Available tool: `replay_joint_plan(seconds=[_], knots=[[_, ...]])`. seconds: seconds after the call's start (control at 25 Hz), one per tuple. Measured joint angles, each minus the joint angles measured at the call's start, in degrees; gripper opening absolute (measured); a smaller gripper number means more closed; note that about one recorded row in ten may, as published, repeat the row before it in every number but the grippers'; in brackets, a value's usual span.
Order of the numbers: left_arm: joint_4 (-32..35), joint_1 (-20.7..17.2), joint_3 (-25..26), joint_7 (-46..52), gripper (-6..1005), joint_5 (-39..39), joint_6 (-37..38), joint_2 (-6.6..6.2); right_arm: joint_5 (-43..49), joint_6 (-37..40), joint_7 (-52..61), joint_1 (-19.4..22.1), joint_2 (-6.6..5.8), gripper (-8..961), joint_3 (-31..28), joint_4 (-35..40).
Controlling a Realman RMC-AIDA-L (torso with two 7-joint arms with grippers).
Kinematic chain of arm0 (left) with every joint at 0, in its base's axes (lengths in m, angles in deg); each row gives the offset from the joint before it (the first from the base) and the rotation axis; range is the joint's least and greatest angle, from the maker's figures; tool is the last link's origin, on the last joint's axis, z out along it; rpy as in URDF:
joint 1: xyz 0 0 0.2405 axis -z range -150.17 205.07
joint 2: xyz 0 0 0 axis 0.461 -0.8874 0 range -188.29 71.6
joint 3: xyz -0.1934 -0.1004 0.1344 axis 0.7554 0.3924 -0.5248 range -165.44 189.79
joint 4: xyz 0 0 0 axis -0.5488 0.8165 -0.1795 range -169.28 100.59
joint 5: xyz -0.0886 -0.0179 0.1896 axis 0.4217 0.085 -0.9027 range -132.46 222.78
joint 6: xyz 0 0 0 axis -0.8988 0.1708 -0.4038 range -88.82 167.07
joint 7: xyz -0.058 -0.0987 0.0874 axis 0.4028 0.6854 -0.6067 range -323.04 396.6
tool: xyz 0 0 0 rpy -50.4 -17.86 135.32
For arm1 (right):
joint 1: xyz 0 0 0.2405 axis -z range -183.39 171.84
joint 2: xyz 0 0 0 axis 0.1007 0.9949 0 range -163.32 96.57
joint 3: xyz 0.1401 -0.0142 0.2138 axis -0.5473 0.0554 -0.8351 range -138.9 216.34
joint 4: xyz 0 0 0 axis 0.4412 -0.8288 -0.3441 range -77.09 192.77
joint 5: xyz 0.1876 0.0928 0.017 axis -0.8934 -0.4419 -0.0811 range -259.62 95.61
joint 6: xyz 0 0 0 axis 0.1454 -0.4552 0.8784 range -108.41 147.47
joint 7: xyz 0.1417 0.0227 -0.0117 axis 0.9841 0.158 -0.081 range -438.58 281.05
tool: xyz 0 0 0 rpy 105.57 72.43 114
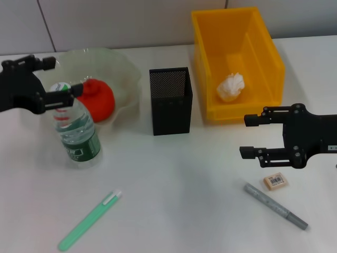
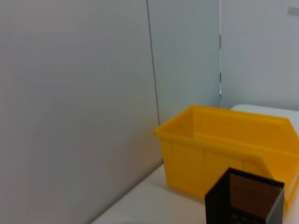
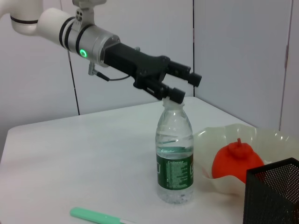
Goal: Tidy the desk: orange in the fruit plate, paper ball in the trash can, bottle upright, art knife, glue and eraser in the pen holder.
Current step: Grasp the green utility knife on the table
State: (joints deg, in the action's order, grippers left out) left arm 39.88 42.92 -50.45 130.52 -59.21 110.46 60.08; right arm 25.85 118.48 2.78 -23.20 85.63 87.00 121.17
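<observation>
Nearest the robot, a green art knife (image 1: 88,221) is laid flat on the desk (image 1: 174,179), front-left. A grey glue pen (image 1: 275,206) is laid front-right, with the eraser (image 1: 276,181) just beside its upper end, not touching as far as can be seen.

The right gripper (image 1: 250,136) is held above the desk just behind the eraser; its fingers are seen spread apart, nothing between them.

The bottle (image 1: 77,129) is stood upright, left of centre, cap on. The left gripper (image 1: 64,80) is positioned just above cap height, fingers parted above the bottle top; in the right wrist view the lower finger (image 3: 171,93) appears to touch the cap, but a clamp is not shown.

The black mesh pen holder (image 1: 170,101) is placed centrally, behind the bottle line.

Farther back, the orange (image 1: 97,99) is seated in the fruit plate (image 1: 126,74), behind the bottle. The paper ball (image 1: 231,87) is lying inside the yellow trash can (image 1: 263,58), rear right.
</observation>
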Motion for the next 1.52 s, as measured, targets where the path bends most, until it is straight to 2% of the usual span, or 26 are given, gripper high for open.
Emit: replay_joint_plan(seconds=[0.32, 0.56, 0.72, 0.88, 1.0, 1.04, 1.36, 1.52], knots=[[0.31, 0.44, 1.56, -0.78, 849, 3.03, 2.13, -0.23, 0.63, -0.53, -0.16, 0.01, 0.08, 692, 0.07, -0.21], [0.62, 1.79, 2.19, -1.52, 848, 7.34, 10.06, -0.18, 0.68, -0.60, -0.33, 0.08, 0.09, 692, 0.06, -0.35], [1.05, 1.83, 2.39, -1.95, 848, 8.95, 11.64, -0.21, 0.69, -0.63, -0.37, 0.26, 0.09, 692, 0.06, -0.54], [2.85, 2.14, 3.09, -2.22, 848, 11.25, 16.61, -0.22, 0.69, -0.77, -0.52, 0.36, 0.09, 692, 0.06, -1.00], [2.85, 2.14, 3.09, -2.22, 847, 11.25, 16.61, -0.22, 0.70, -0.78, -0.84, 0.46, 0.09, 692, 0.06, -1.09], [3.30, 3.14, 3.03, -2.15, 847, 11.36, 20.60, -0.22, 0.69, -0.78, -0.94, 0.48, 0.09, 692, 0.06, -1.11], [3.30, 3.68, 3.03, -2.15, 847, 10.66, 27.14, -0.34, 0.70, -0.78, -1.09, 0.32, 0.02, 691, 0.06, -1.78], [3.26, 4.34, 2.99, -2.24, 846, 4.91, 28.25, -0.30, 0.70, -0.77, -1.25, 0.28, 0.09, 691, 0.06, -2.22]])
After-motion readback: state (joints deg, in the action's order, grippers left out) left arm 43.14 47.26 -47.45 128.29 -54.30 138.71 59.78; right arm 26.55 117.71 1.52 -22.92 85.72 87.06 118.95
